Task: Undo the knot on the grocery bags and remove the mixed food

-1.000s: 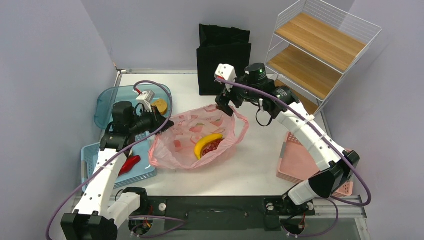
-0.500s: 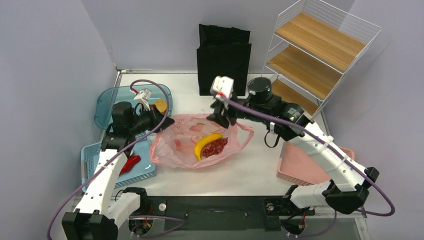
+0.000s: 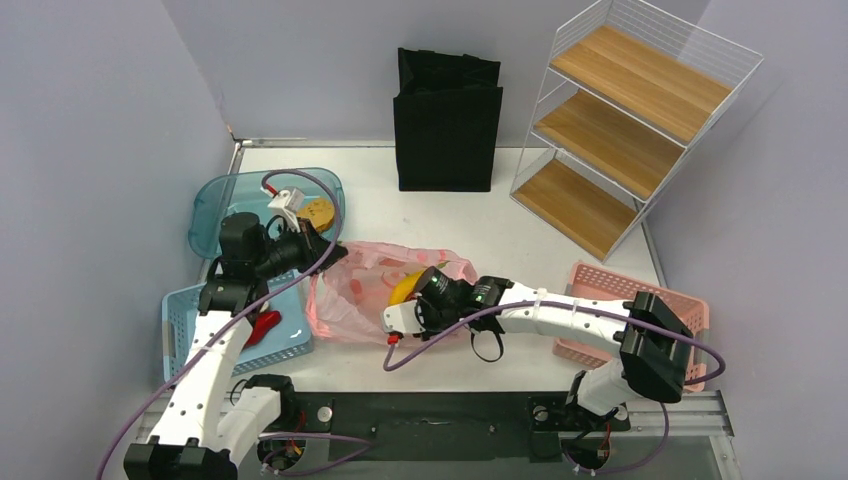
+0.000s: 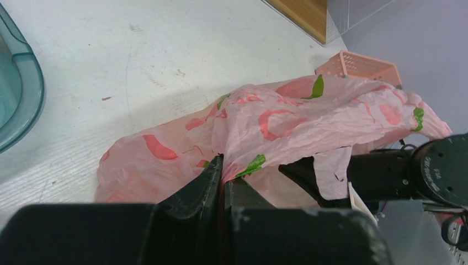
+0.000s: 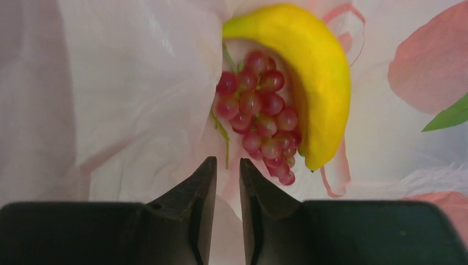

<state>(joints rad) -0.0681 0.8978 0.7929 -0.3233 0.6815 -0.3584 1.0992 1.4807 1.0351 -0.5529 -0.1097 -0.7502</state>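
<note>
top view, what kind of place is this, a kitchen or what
Probably a robotics lab test cell, not a kitchen: left arm and right arm bolted at a white table, plain walls boxing it in, a plastic-looking banana as prop.

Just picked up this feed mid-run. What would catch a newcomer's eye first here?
A crumpled pink bag lies in the middle of the table. Its mouth is open on a yellow banana curled around a red fruit cluster. The right claw points into the bag with its fingers nearly together, just short of the fruit, while the left claw, shut, pinches the bag's left side.
</note>
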